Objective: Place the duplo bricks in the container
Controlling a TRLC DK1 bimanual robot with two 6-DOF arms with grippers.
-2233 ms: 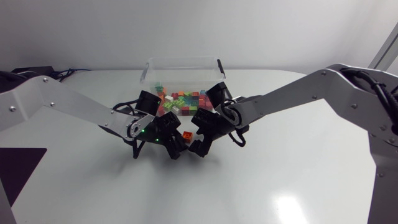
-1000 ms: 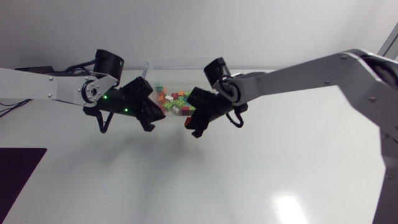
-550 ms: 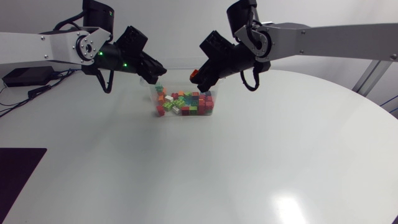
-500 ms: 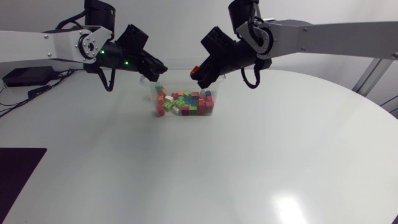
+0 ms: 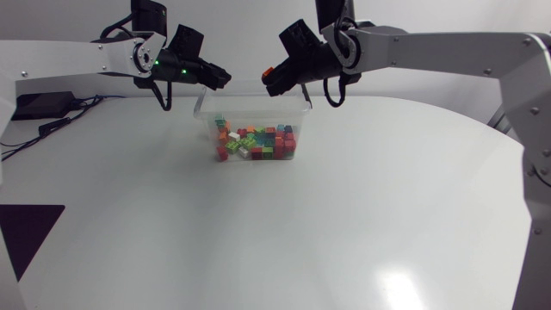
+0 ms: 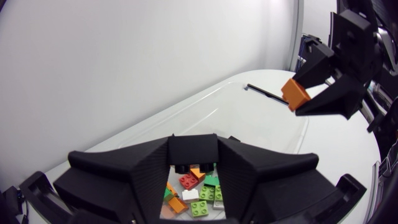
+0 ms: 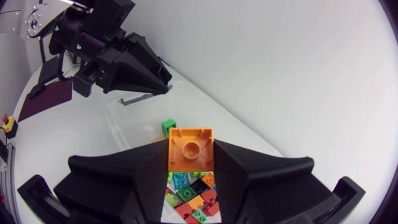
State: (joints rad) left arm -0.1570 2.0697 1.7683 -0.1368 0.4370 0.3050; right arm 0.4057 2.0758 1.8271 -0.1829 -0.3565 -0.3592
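Duplo bricks (image 5: pixel 256 143) of red, green, orange and white plastic lie heaped on the floor of the clear rectangular plastic container (image 5: pixel 250 110). The container stands on the white round table (image 5: pixel 258 232), toward its far side. Both arms hang above the container, well clear of the table, with the tips of their grippers pointing toward each other and apart.

The right gripper (image 5: pixel 272 83) is above the far rim, right of its middle. Its jaws are clamped on a single orange square brick (image 7: pixel 190 148), one finger on each side, with the brick's hollow underside toward the wrist camera.

The left gripper (image 5: pixel 217 77) is above the far left corner. Its jaws stand a narrow slot apart with nothing gripped, and its wrist view looks down through the slot onto the heap.

A small green brick (image 7: pixel 168 127) shows below the left gripper's tip, within the container's outline. Whether it rests on something or is in the air cannot be told.
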